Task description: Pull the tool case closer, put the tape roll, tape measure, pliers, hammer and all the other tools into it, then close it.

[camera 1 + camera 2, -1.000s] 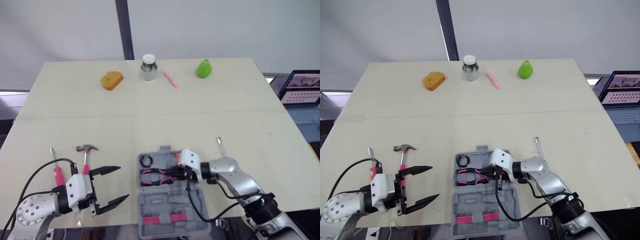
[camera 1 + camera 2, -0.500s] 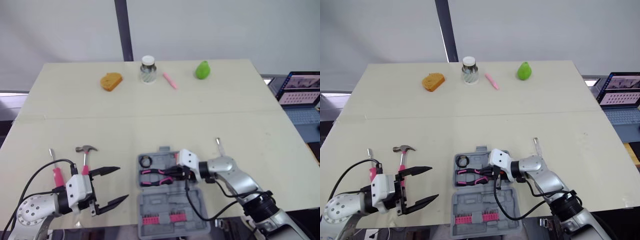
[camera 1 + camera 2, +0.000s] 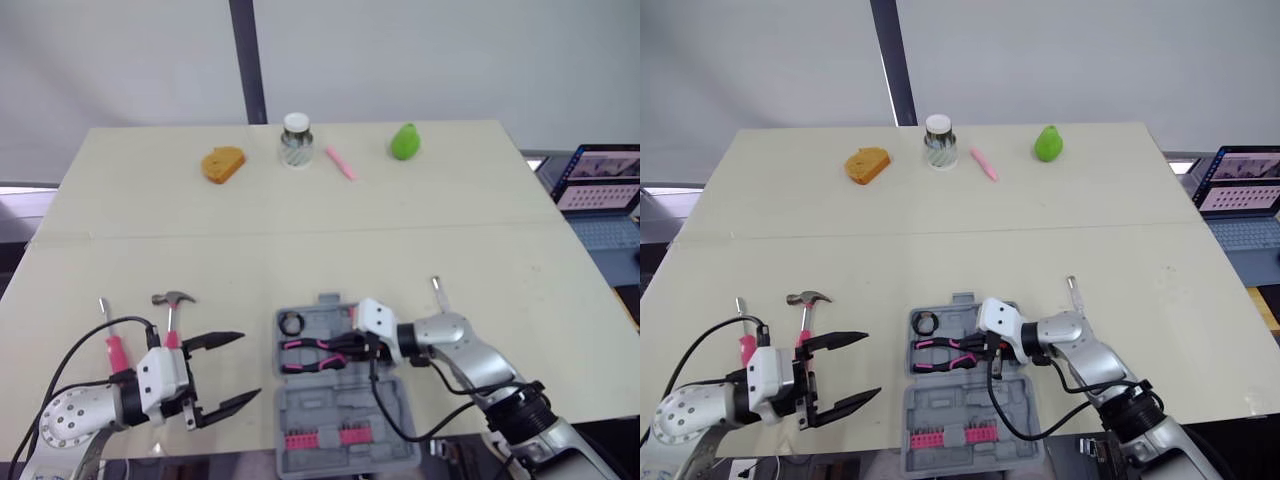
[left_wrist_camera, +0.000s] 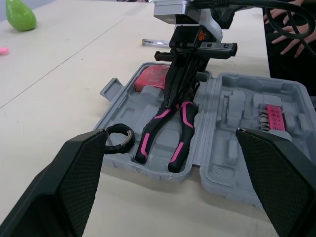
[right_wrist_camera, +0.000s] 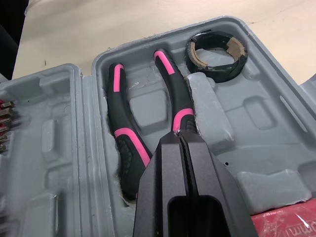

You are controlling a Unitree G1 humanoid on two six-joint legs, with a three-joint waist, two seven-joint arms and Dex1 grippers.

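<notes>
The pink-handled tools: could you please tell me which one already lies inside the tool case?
The pliers: they sit in a recess of the tool case, whereas the hammer and the screwdriver lie on the table left of it.

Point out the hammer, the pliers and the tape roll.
hammer (image 3: pixel 173 297): left eye view, its metal head.
pliers (image 4: pixel 150 134): left wrist view, one handle.
tape roll (image 5: pixel 217 73): right wrist view, the ring's outer wall.

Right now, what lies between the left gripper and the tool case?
Only bare table separates the left gripper from the tool case; the left eye view shows it.
</notes>
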